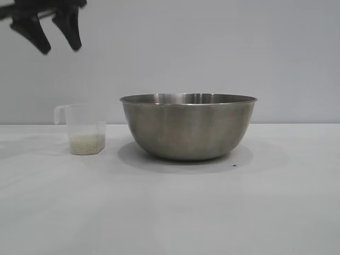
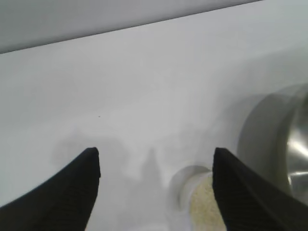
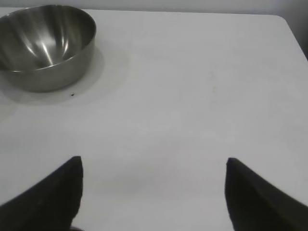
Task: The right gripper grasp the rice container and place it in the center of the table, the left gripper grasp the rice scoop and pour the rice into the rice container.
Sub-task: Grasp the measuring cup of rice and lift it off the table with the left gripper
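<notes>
While the rice container is seen standing upright near the middle of the table, the rice scoop is placed just beside it, on the left side in the exterior view, and a small gap of bare table is kept between the two. The scoop is upright, its loop handle is turned away from the bowl, and a shallow pale layer of the rice is held in its bottom part. A tiny dark speck is noticed on the table close to the foot of the bowl.

The left gripper is found high in the upper left corner of the exterior view, well above the scoop and apart from it. Its two black fingers are spread, and nothing is gripped between them. From the left wrist view, the scoop with its grains is seen below, close to one finger, and the wall of the steel bowl is visible at the edge.

The right gripper is shown only in the right wrist view. Its fingers are also spread wide and nothing is held. It is kept over a bare part of the table, well apart from the bowl, whose inside, as far as it is visible there, looks empty.
</notes>
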Controlling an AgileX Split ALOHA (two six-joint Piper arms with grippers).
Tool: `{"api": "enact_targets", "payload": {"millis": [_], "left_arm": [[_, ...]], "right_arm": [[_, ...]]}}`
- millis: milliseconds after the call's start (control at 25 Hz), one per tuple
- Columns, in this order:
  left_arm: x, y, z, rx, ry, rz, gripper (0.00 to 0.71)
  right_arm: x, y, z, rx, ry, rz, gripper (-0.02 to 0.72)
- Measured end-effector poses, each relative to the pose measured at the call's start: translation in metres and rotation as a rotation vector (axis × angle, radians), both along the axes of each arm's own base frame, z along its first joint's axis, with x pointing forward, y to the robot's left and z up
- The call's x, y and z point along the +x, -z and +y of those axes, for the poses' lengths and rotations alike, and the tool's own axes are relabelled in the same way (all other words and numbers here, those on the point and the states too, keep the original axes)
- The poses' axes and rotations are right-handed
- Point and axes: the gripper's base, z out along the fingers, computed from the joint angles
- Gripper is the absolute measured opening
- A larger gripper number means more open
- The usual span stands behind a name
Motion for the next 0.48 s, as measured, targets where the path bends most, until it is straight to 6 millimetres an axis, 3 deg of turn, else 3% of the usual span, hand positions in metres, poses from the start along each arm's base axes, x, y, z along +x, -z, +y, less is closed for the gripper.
{"api": "enact_targets", "payload": {"millis": [240, 480], "left_arm": [[-0.046, 0.008, 0.007, -0.003, -0.013, 0.023, 0.436], [-0.097, 0.017, 0.015, -0.043, -0.055, -0.067, 0.436]], "right_arm": [[0.0, 0.0, 0.0, 0.0, 0.0, 0.0, 0.566], [0.0, 0.0, 0.0, 0.0, 0.0, 0.0, 0.566]]}}
